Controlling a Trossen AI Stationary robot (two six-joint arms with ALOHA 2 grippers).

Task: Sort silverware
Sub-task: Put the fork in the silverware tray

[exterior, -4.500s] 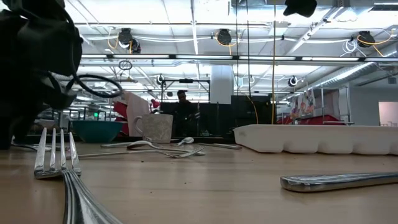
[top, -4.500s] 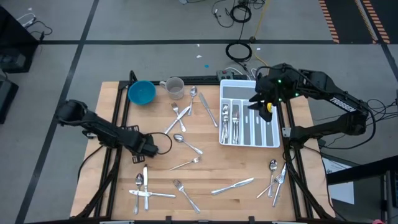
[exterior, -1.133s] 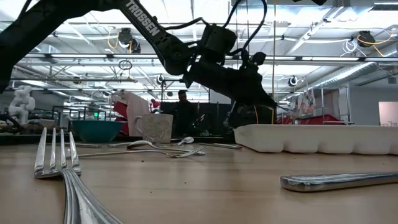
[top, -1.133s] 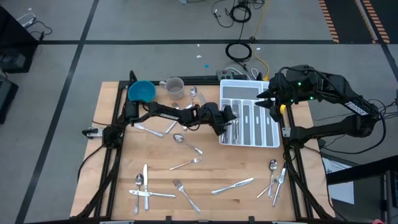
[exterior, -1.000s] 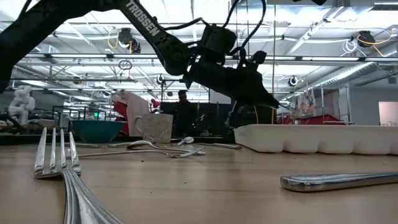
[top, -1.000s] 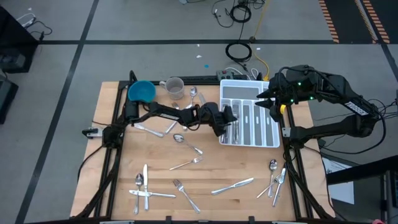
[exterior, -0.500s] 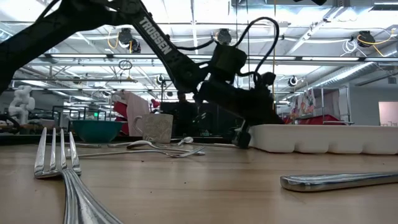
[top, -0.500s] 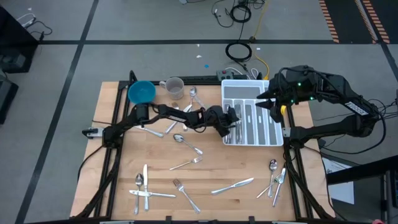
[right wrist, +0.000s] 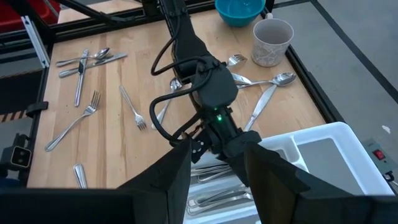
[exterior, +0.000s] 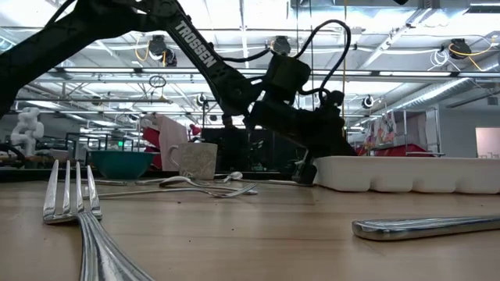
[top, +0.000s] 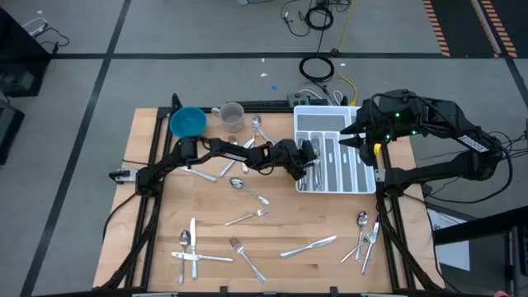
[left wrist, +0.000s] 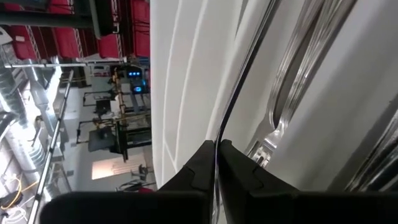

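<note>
Upper right, tray holds a few pieces; most silverware lies unsorted. Left gripper, nearly pressed together, at tray edge. Right gripper spread, empty.

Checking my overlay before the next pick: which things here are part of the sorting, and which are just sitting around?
Job:
silverware loose on the table
white tray, some pieces inside
left gripper at the tray

Lying about:
blue bowl
mug
</note>
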